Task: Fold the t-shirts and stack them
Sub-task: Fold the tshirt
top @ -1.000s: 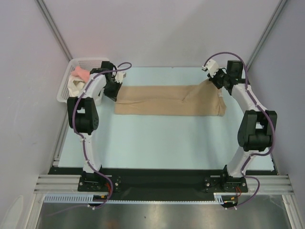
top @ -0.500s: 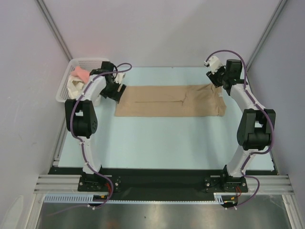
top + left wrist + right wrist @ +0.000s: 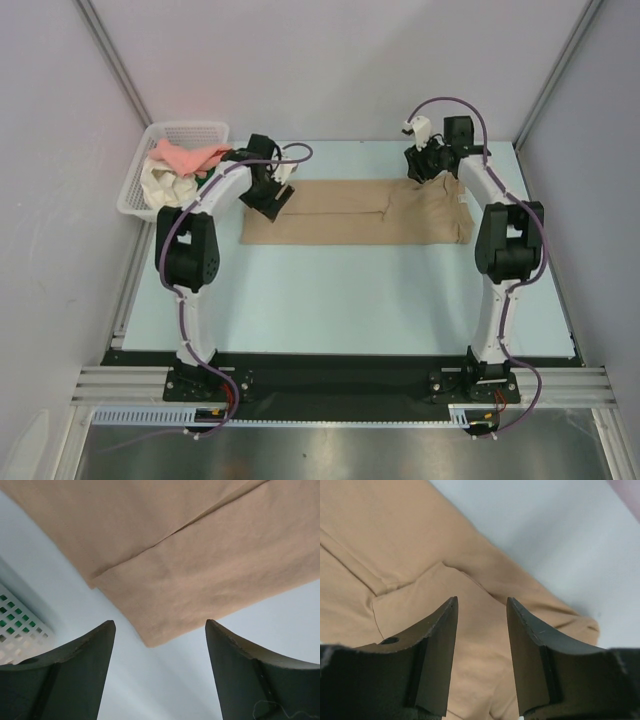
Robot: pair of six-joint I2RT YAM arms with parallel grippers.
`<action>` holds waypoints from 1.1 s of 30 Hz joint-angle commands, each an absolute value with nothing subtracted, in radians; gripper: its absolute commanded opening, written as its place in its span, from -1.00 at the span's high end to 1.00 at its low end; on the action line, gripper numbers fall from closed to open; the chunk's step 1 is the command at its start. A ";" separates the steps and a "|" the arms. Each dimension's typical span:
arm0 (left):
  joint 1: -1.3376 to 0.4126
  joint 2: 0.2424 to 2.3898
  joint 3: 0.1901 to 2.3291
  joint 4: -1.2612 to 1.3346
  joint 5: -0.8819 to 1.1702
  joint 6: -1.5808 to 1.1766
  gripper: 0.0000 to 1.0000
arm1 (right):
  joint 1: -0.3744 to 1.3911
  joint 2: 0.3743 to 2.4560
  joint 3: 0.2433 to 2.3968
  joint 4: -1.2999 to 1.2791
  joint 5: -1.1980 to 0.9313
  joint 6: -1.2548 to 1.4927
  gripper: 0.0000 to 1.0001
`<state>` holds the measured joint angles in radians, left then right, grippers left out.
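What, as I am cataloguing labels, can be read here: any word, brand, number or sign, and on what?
No text can be read in any view.
The tan t-shirt: no print shows; a small pale speck near its right end is too small to tell.
The white basket: no legible marking.

left hand [image 3: 272, 192]: released, now spread, moved inward | right hand [image 3: 428, 160]: same | tan t-shirt [image 3: 360, 212]: dropped flat
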<state>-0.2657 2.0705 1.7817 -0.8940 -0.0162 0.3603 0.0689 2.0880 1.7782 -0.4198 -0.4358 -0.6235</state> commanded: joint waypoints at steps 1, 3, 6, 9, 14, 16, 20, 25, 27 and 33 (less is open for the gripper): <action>-0.253 2.100 1.770 -0.881 -0.009 0.371 -0.55 | 0.081 2.179 1.902 -0.537 -0.497 -0.575 0.03; -0.249 2.115 1.760 -0.877 -0.008 0.362 -0.54 | 0.092 2.213 1.948 -0.569 -0.500 -0.594 0.03; -0.241 2.137 1.750 -0.876 -0.008 0.353 -0.52 | 0.107 2.278 2.028 -0.646 -0.511 -0.623 0.03; -0.241 2.154 1.753 -0.873 -0.008 0.353 -0.51 | 0.109 2.319 2.074 -0.702 -0.522 -0.621 0.03; -0.241 2.175 1.761 -0.876 0.014 0.350 -0.51 | 0.110 2.341 2.078 -0.732 -0.515 -0.644 0.03; -0.239 2.181 1.753 -0.874 0.014 0.348 -0.51 | 0.110 2.365 2.104 -0.761 -0.515 -0.649 0.03; -0.236 2.183 1.744 -0.874 0.008 0.345 -0.50 | 0.110 2.388 2.117 -0.761 -0.509 -0.646 0.03; -0.226 2.174 1.714 -0.870 0.003 0.345 -0.49 | 0.109 2.413 2.132 -0.752 -0.506 -0.640 0.03; -0.222 2.166 1.703 -0.868 0.003 0.345 -0.50 | 0.109 2.422 2.143 -0.753 -0.506 -0.641 0.03; -0.221 2.157 1.664 -0.861 -0.026 0.345 -0.48 | 0.117 2.471 2.183 -0.738 -0.494 -0.630 0.08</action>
<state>-0.2279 2.1773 1.6978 -0.8612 0.0029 0.3485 0.1101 2.4451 2.1273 -0.7471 -0.4976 -0.6384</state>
